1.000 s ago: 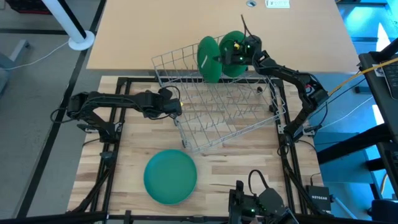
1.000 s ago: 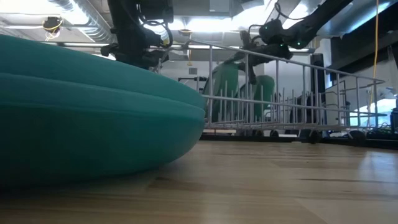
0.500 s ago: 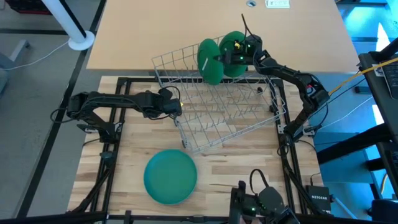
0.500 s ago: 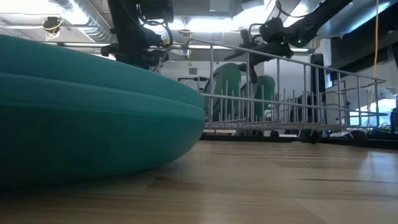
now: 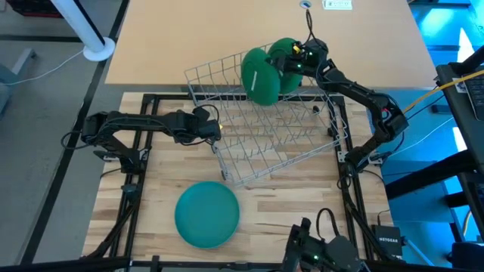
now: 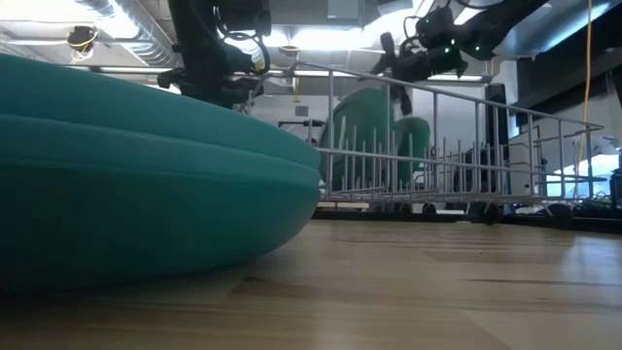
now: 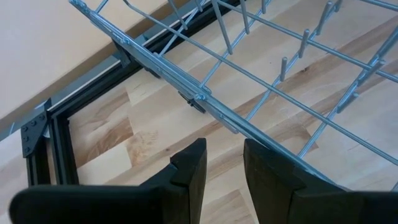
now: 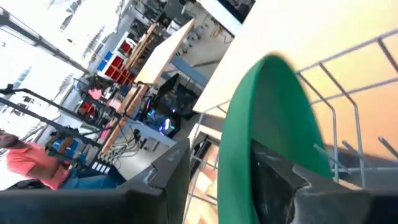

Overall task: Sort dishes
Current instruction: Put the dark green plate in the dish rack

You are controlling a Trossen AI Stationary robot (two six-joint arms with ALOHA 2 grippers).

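Two green plates stand on edge between the tines at the far end of the grey wire rack (image 5: 265,143): a nearer one (image 5: 261,75) with a white mark, and a farther one (image 5: 281,47). My right gripper (image 5: 297,60) is at the nearer plate and open, with a plate's rim (image 8: 249,106) between its fingers. A teal plate (image 5: 206,214) lies flat on the table near the front edge and fills the left of the low view (image 6: 146,175). My left gripper (image 5: 215,127) is open and empty beside the rack's left rim (image 7: 199,99). My right gripper has its fingers on either side of the plate's upper rim (image 8: 239,155), coming from the table's far right. Open space shows between one finger (image 8: 171,171) and the plate. The other finger (image 8: 280,180) lies over the plate's face; whether it touches, I cannot tell.
The rack sits askew in the middle of the wooden table, its upright tines (image 7: 283,62) and wire walls standing near both grippers. A black frame (image 5: 144,98) borders the table. A tan board (image 5: 189,30) lies beyond the far edge. Bare wood lies right of the teal plate.
My right gripper has gone up and a little toward the table's far right edge. The nearer standing plate has tipped and now shows more of its face.
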